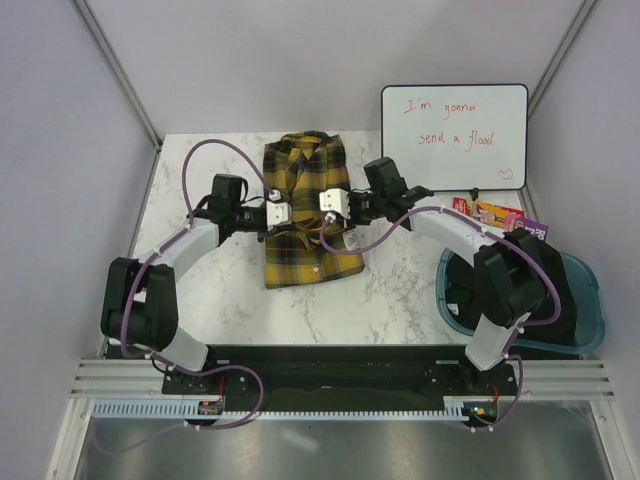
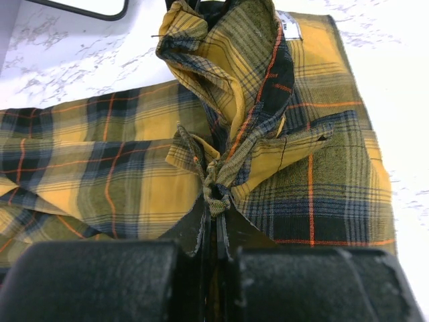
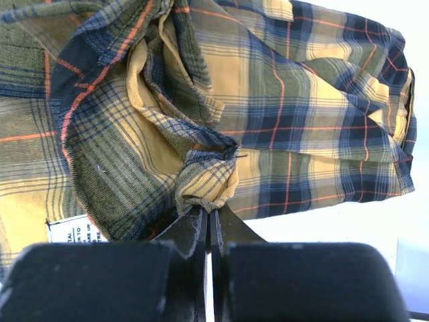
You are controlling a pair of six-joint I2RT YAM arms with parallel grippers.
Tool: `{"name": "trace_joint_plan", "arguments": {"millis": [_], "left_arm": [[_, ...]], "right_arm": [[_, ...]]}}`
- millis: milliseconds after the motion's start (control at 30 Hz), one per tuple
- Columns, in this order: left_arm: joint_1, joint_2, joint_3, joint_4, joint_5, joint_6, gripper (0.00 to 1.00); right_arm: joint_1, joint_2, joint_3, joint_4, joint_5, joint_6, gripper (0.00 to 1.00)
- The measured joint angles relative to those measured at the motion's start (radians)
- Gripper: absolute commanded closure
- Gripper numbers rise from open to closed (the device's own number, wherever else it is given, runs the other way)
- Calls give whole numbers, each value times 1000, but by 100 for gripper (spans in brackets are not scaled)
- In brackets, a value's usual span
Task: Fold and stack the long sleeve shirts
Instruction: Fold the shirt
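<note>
A yellow-and-black plaid long sleeve shirt [image 1: 300, 250] lies partly folded on the marble table, its collar at the far end. My left gripper [image 1: 283, 213] is shut on a bunched fold of the shirt [image 2: 216, 180] and holds it lifted above the flat cloth [image 2: 87, 168]. My right gripper [image 1: 322, 205] is shut on another bunched fold of the same shirt [image 3: 204, 176], close to the left gripper over the shirt's middle. A white care label [image 3: 72, 231] shows at the left of the right wrist view.
A whiteboard [image 1: 455, 135] with red writing stands at the back right. A blue-rimmed basket [image 1: 585, 315] with dark cloth sits at the right edge, a colourful packet [image 1: 500, 215] behind it. Bare marble table [image 1: 215, 290] lies left of the shirt.
</note>
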Motion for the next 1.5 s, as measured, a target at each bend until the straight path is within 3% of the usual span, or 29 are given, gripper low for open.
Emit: {"name": "trace_joint_plan", "arguments": {"millis": [500,800,900,1067,1133,1167,1200,1233,1300,1433,1500], "left_arm": [[23,153,55,80,5,56,96],[31,193,87,109,-2,67,96],[32,211,110,120,-3,72,89],[34,245,116,128,-15,89,75],[35,257,117,130,-39,85,61],[36,264,122,131,-50,77,57],[39,271,132,133,-67,55,54],[45,279,143,148,-83,23,52],[62,292,182,175,-121,-69,44],[104,325,328,205,-216,-268,41],[121,330,411,209,-272,-357,41]], "right_arm": [[-35,172,96,16,0,-12,100],[-42,190,108,42,11,-14,100],[-45,192,116,55,18,-14,97],[-45,210,120,64,26,-11,75],[-45,216,120,63,41,-8,65],[-45,217,122,63,48,0,54],[-47,219,127,61,60,12,52],[-49,220,134,60,70,28,52],[-57,223,167,50,93,69,41],[-88,224,299,38,134,203,29],[-106,224,377,35,153,281,28]]}}
